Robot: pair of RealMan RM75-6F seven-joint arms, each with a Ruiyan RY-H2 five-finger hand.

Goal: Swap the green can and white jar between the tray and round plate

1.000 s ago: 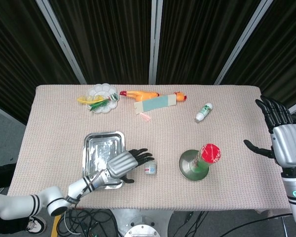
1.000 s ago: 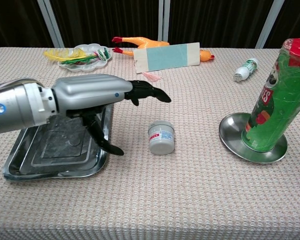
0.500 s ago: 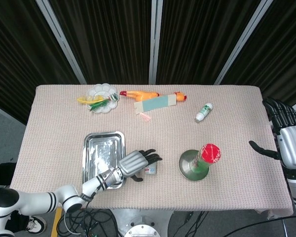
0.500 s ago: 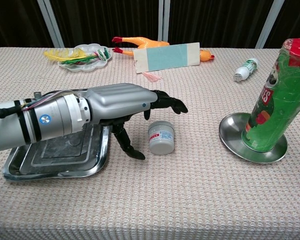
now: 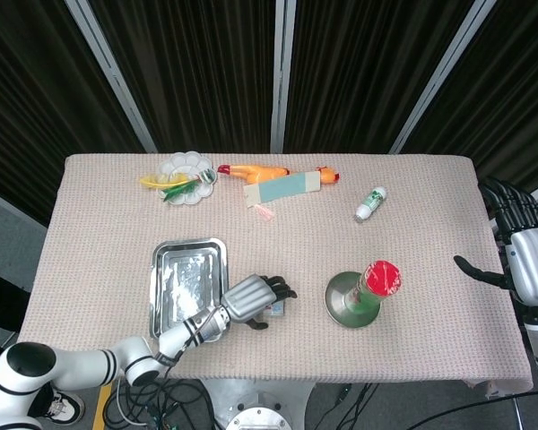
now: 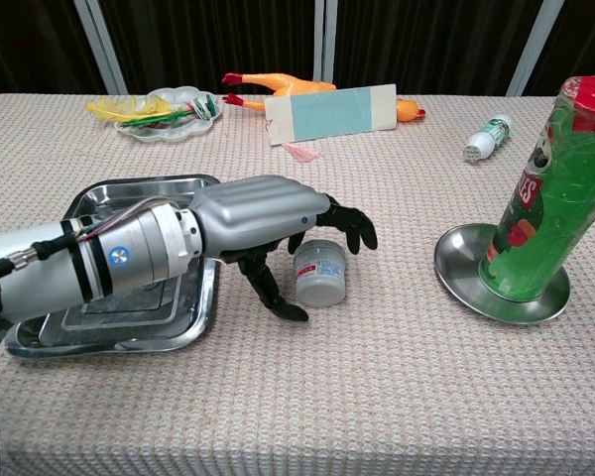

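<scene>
The white jar point(image 6: 319, 274) stands on the cloth just right of the steel tray point(image 6: 129, 188), which has nothing in it. My left hand point(image 6: 278, 223) arches over the jar, dark fingers point(image 6: 360, 230) curling down past its top and the thumb low on its near left side; I see no firm contact. In the head view the left hand point(image 5: 251, 300) hides most of the jar point(image 5: 276, 310). The tall green can point(image 6: 547, 188) with a red lid stands upright on the round plate point(image 6: 463, 266). My right hand point(image 5: 524, 260) hovers with fingers apart at the table's right edge.
Along the far edge lie a white palette dish point(image 5: 184, 167) with coloured bits, a rubber chicken point(image 5: 260, 170), a teal card point(image 5: 282, 188) and a small white bottle point(image 5: 371, 203). In the head view the tray point(image 5: 188, 269) sits left of the plate point(image 5: 341, 305).
My left hand has slid right from the tray's edge to the jar and its fingers have curled down over it. The right hand has drawn slightly outward to the right.
</scene>
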